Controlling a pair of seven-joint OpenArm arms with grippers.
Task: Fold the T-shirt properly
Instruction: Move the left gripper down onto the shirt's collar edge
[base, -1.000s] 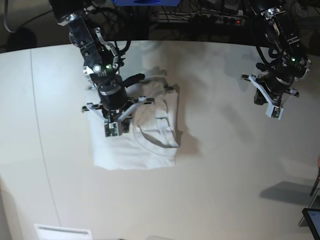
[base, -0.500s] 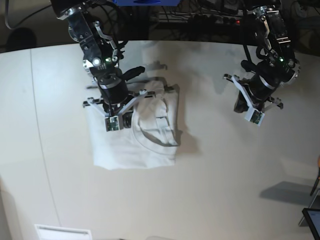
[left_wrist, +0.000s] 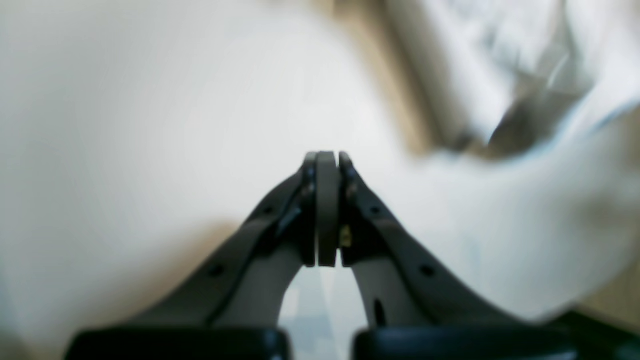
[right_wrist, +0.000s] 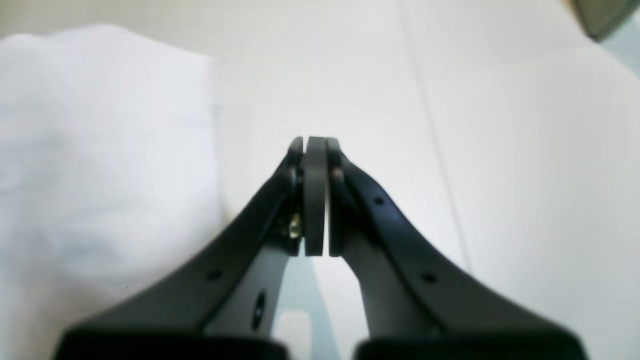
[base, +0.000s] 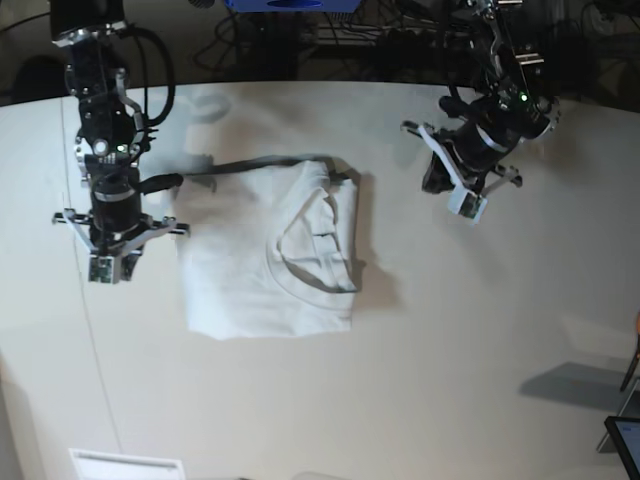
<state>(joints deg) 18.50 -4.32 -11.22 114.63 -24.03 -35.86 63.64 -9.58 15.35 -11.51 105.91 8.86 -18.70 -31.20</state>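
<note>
The white T-shirt (base: 262, 255) lies folded into a rough rectangle on the table (base: 450, 350), with the collar curve and a fold showing on its right half. My right gripper (base: 112, 240) is shut and empty, over bare table just left of the shirt. In the right wrist view its shut gripper (right_wrist: 315, 145) has the T-shirt (right_wrist: 100, 150) to its left. My left gripper (base: 462, 185) is shut and empty, to the right of the shirt's top right corner. In the blurred left wrist view the shut gripper (left_wrist: 327, 162) has the T-shirt (left_wrist: 525, 215) to its right.
A thin seam (base: 85, 300) runs down the table at the left. A white flat object (base: 125, 465) lies at the bottom edge. A dark device corner (base: 625, 440) sits at the bottom right. Cables and gear (base: 400, 40) line the far edge.
My right arm has moved left from above the shirt to over bare table. My left arm has moved left and up, closer to the shirt. The shirt lies as before.
</note>
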